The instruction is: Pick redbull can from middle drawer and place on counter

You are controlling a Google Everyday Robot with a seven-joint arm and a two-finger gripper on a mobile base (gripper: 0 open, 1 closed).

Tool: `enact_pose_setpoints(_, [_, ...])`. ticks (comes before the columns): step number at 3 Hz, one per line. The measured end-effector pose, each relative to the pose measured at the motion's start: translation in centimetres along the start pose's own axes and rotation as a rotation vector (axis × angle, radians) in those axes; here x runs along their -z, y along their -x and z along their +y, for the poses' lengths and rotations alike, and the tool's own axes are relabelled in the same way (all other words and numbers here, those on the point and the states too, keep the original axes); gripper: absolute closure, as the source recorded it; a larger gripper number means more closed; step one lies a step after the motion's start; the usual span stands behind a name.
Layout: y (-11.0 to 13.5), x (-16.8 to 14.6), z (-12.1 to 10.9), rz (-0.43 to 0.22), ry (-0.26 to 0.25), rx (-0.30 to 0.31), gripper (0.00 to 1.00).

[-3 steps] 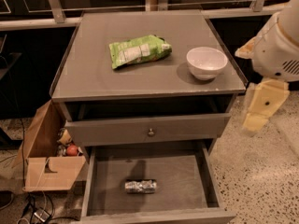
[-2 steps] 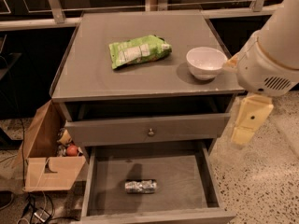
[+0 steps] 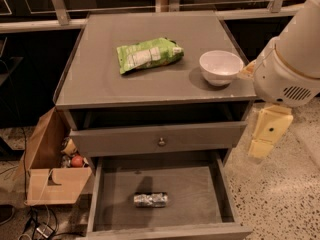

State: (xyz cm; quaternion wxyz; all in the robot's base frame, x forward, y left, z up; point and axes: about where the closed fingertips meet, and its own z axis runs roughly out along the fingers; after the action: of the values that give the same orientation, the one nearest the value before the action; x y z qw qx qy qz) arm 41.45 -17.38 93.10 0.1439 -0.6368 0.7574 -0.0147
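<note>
Pale yellow hand of the robot, hanging below the white rounded arm housing at the right of the drawer cabinet. It sits level with the upper drawer front, over the speckled floor, just beside the cabinet's right edge. It is released, not clenched. It is well apart from the redbull can and is not in contact with it.

The redbull can lies on its side on the plain grey floor of the middle drawer, which is pulled fully out. The can is near the drawer's centre, slightly toward the front, with its long axis running left to right. It appears shiny silver with darker patches.

The upper drawer is slightly open and bears a small round metal knob. On the desk, the flat grey top of the cabinet, a green crinkled snack bag lies near the middle and a white bowl stands upright toward the right front corner. An open cardboard box stands on the floor at the cabinet's left.
</note>
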Motion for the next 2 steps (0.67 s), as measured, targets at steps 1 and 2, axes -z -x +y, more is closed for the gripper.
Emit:
enact_pose_setpoints(1, [0.2,-3.2,1.6,-0.003,0.035,-0.003,0.00])
enact_pose_setpoints(2, [1.5,-9.4,4.0,-0.019,0.104,0.021,0.00])
